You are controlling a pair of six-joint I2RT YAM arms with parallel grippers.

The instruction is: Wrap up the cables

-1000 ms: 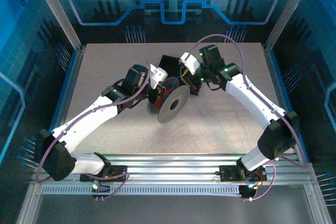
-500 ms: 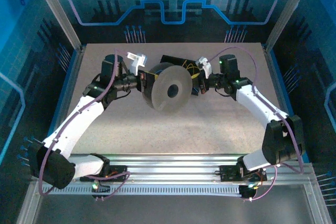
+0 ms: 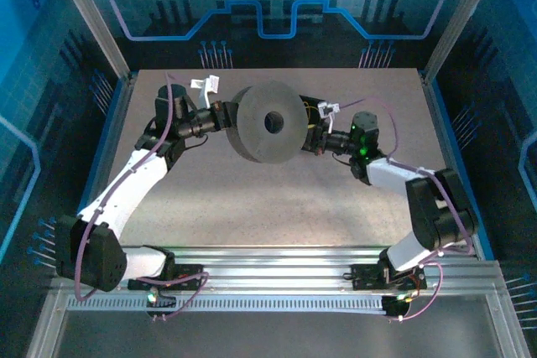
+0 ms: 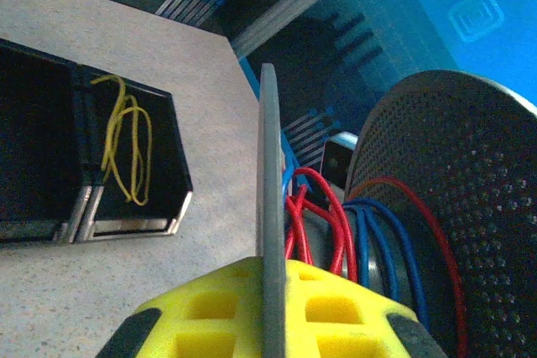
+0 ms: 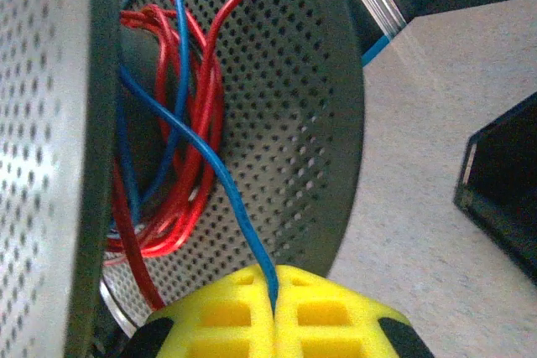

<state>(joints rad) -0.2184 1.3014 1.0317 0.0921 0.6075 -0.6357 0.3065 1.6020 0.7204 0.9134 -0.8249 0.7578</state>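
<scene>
Two cables are on the spool (image 3: 252, 136) by the look of it. The red cable (image 5: 180, 123) lies in loose loops round the core. The blue cable (image 5: 226, 182) comes out from between the perforated flanges and runs straight into the right hand (image 5: 274, 295), whose fingers are shut on it. That strand's long axis points from the hand forward into the gap, and I'd judge the next turn depends on keeping it lined up there (it curves rather than pulling taut). The left hand (image 4: 270, 278) is clamped on the rim of one flange (image 4: 268, 165), holding the spool up off the desk (image 4: 50, 291). The yellow cable (image 4: 126, 136) lies apart, behind the spool and to the right of that hand, in a black tray (image 4: 180, 199), with neither hand free to fetch it.
</scene>
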